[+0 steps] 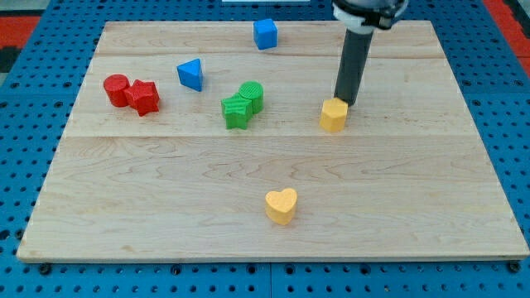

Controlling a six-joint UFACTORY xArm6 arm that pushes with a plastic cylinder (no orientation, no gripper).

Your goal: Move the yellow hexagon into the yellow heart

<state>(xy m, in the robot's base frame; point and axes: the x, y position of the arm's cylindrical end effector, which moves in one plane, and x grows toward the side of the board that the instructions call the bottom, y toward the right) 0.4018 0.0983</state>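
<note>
The yellow hexagon (334,115) sits right of the board's middle. My tip (343,103) rests just behind it, at its upper right edge, touching or nearly touching it. The yellow heart (281,205) lies lower on the board, below and to the left of the hexagon, well apart from it.
A blue cube (265,34) sits near the top edge. A blue triangle (190,74) lies at upper left. A red cylinder (117,89) and a red star (144,98) touch at the left. A green star (236,111) and a green cylinder (252,96) touch near the middle.
</note>
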